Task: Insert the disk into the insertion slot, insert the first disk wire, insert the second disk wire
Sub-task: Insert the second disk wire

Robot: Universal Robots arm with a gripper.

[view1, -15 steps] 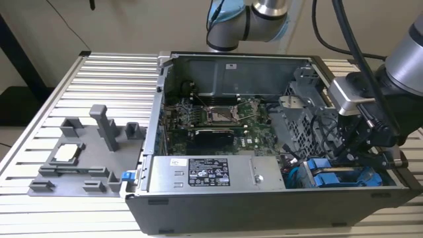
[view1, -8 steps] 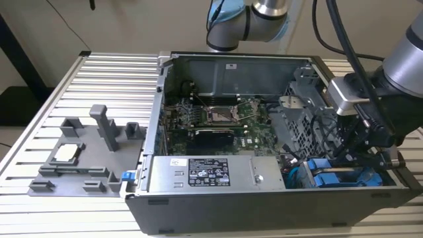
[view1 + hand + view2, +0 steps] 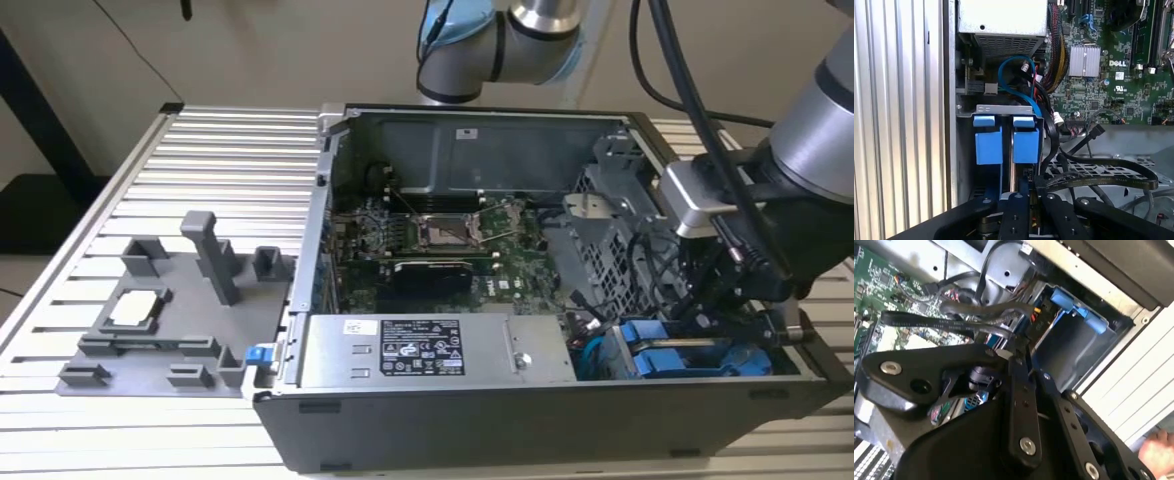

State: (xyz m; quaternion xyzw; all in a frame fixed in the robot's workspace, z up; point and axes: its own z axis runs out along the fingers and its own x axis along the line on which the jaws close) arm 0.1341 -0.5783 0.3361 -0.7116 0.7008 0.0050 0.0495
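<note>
The disk (image 3: 681,358) sits in its bright blue carrier inside the insertion slot (image 3: 627,345), the grey metal bay at the case's front corner on the exterior view's right. The blue carrier tabs (image 3: 1026,145) face up behind the bay's metal rim (image 3: 1004,107). My gripper (image 3: 727,310) hangs directly over the bay, fingers close together. In the second wrist view my gripper (image 3: 1021,347) meets a black wire (image 3: 944,320) beside the blue carrier (image 3: 1079,312). The first wrist view has my gripper (image 3: 1026,189) at the end of the disk, with a black wire (image 3: 1104,177) looping off beside it.
The open computer case holds a silver power-supply box (image 3: 427,350), a green motherboard (image 3: 427,240) and a blue cable (image 3: 1009,85). A grey fixture (image 3: 174,300) lies on the slatted table on the exterior view's left. A person's hand (image 3: 1159,450) is outside the case.
</note>
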